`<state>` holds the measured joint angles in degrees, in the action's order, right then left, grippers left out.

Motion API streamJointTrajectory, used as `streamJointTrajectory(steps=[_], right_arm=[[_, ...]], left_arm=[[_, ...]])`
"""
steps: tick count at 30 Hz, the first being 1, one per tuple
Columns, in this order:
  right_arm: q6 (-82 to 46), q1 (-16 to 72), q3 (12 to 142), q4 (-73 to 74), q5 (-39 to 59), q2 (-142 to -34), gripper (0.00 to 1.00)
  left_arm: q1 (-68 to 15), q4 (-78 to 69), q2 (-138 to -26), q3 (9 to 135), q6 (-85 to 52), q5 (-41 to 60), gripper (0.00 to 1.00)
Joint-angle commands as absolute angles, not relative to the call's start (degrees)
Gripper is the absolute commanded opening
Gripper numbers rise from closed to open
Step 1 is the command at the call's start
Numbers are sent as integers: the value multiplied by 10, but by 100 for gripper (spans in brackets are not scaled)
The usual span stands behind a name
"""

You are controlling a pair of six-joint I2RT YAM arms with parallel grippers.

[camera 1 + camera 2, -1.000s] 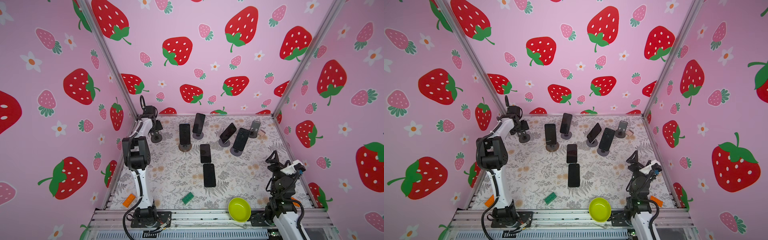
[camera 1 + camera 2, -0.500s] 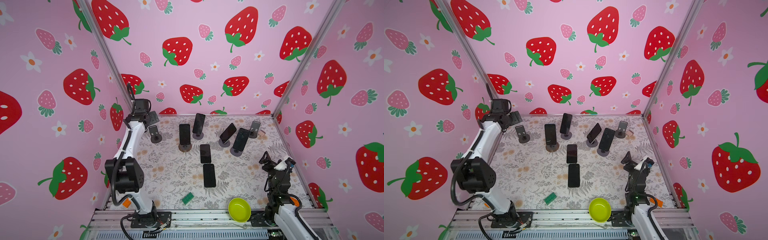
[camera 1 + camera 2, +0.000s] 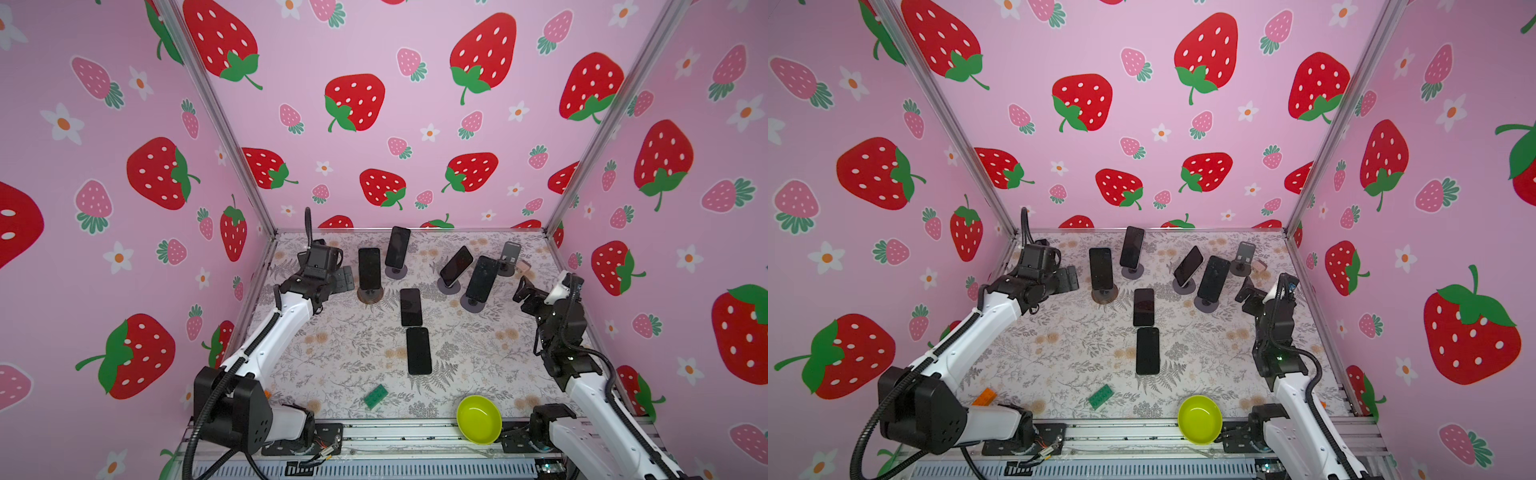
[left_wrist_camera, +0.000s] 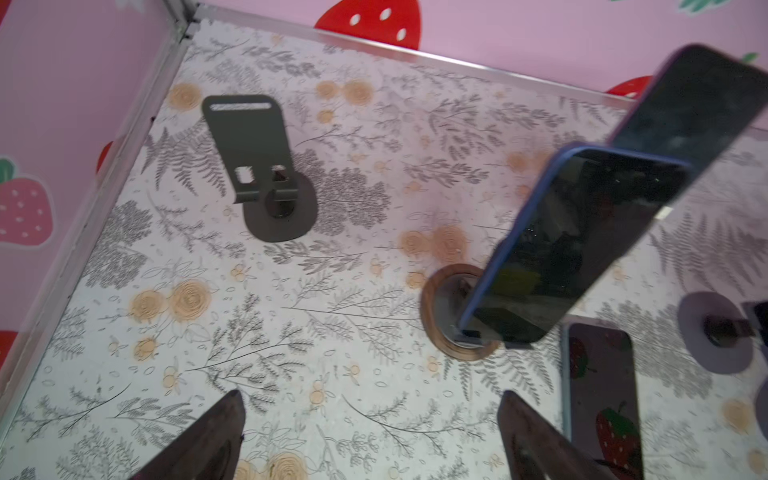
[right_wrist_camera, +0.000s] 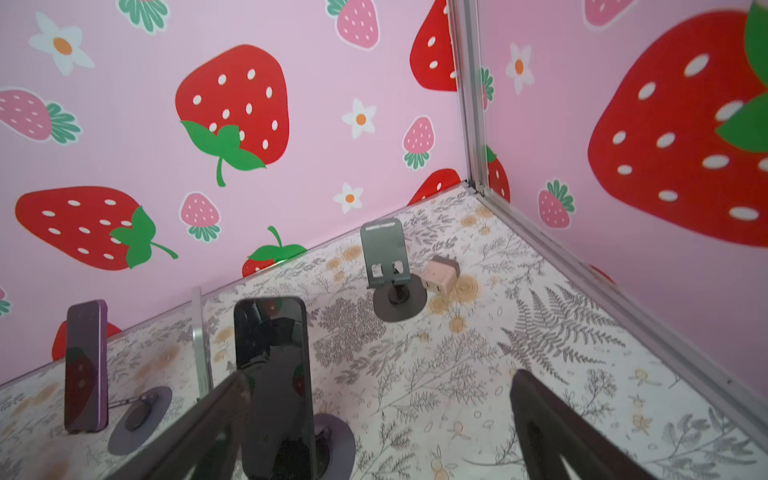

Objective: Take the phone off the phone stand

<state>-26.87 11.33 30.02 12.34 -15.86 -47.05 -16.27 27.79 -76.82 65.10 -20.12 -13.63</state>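
The left fingers (image 4: 208,440), apart, have swung from the empty stand (image 4: 249,141) toward the phone (image 3: 369,269) leaning in its phone stand (image 3: 370,296) ahead and to their right. The right fingers (image 5: 540,415) are apart. Both top views hide the empty stand.

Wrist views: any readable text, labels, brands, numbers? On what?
No text can be quoted.
Empty stand by the left wall: a pale strip along its top edge may be lettering, but it is too blurred to read.
Empty stand beside the pink charger: the same kind of strip, too small to read.
Nothing else shows any text.
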Motion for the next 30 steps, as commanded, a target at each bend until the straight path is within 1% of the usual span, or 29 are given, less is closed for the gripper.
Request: streamJointTrajectory(steps=[1, 2, 5, 11, 14, 17, 19, 23, 26, 30], right_arm=[[-272, 117, 376, -2, -165, -517, 100], [-284, 119, 404, -25, -159, -548, 100], [-308, 125, 479, -82, -153, -598, 100], [-356, 131, 592, -180, -142, -686, 100], [-365, 138, 610, -179, -119, -710, 100], [-369, 149, 640, -184, -130, -740, 100], [-369, 161, 674, -203, -141, -767, 100], [-370, 203, 746, -246, -218, -833, 100], [-387, 206, 795, -289, -218, -878, 100], [-387, 206, 823, -297, -211, -919, 100]], left_arm=[[-224, 223, -717, 643, -200, -166, 96], [-241, 207, -711, 635, -204, -157, 96], [-283, 193, -708, 625, -214, -129, 96], [-372, 150, -722, 563, -210, -164, 96], [-410, 114, -726, 518, -211, -160, 94], [-454, 57, -719, 469, -196, -180, 95], [-464, 21, -717, 440, -194, -179, 95], [-469, -36, -728, 402, -152, -171, 95], [-470, -20, -738, 411, -138, -198, 95], [-469, -50, -739, 390, -134, -169, 95]])
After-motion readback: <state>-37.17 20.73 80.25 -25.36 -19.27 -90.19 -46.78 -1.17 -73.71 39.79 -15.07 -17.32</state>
